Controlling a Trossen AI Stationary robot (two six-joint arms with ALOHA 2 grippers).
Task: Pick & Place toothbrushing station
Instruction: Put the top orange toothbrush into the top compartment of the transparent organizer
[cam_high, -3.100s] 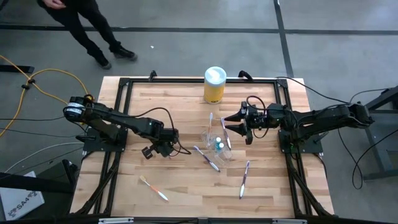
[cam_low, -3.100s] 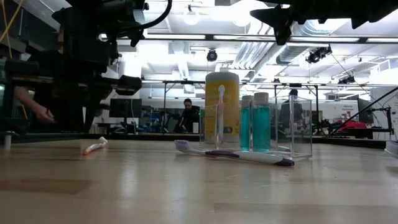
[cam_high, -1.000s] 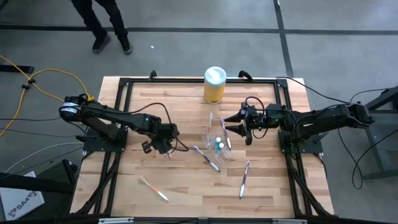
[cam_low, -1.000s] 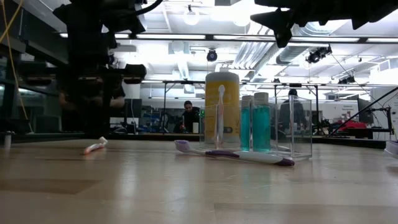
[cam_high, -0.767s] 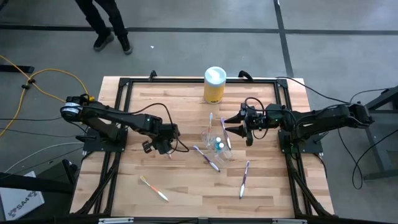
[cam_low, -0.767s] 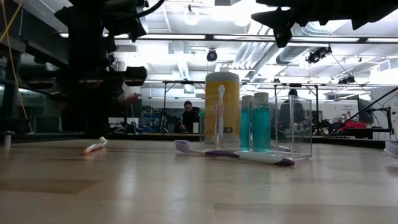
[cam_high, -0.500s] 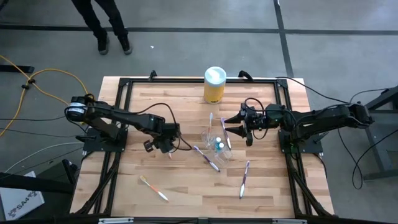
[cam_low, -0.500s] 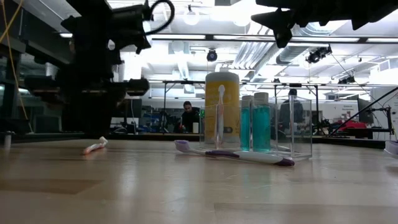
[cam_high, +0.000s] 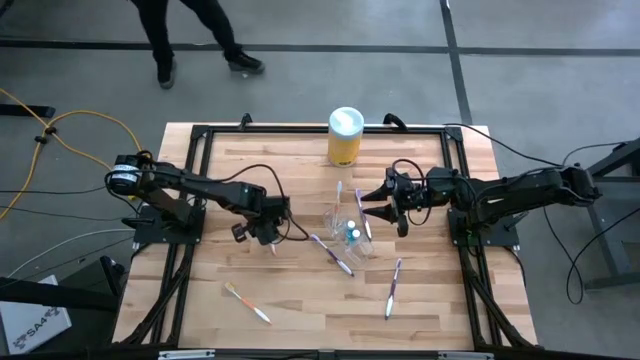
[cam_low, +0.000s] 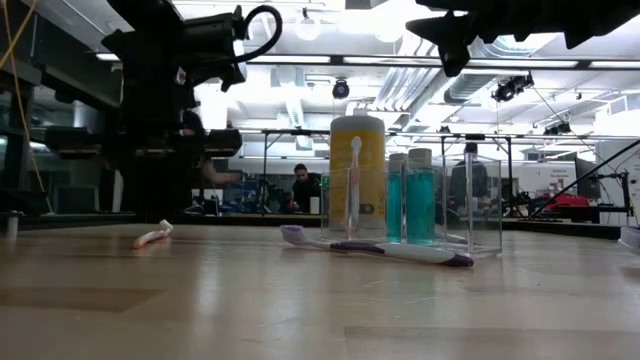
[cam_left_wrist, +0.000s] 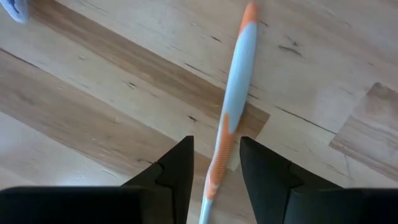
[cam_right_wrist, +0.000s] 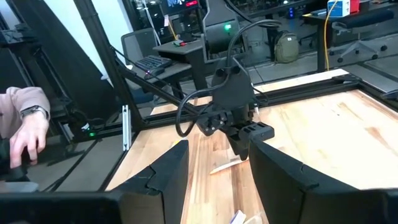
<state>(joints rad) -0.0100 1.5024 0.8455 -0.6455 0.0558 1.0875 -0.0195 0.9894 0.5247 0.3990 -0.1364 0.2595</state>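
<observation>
An orange and pale-blue toothbrush (cam_left_wrist: 236, 93) lies flat on the wood left of the middle, also seen in the right wrist view (cam_right_wrist: 225, 167). My left gripper (cam_left_wrist: 216, 146) points down over it (cam_high: 270, 240), open, one finger on each side of the handle without touching it. A clear cup (cam_high: 338, 218) stands at the table's middle with a blue tube (cam_high: 352, 236) beside it. A purple toothbrush (cam_high: 332, 252) lies next to them. My right gripper (cam_high: 366, 203) hangs open and level just right of the cup, with nothing between its fingers (cam_right_wrist: 217, 146).
A yellow canister with a white lid (cam_high: 345, 137) stands at the far middle. Two more toothbrushes lie toward the near edge, one left (cam_high: 247, 302) and one right (cam_high: 392, 285). A black frame (cam_high: 190, 190) runs round the tabletop. A person walks beyond the far edge (cam_high: 190, 30).
My left gripper has sunk a little toward the toothbrush below it and shifted slightly toward the table's far edge. The person behind the table has walked to the right.
</observation>
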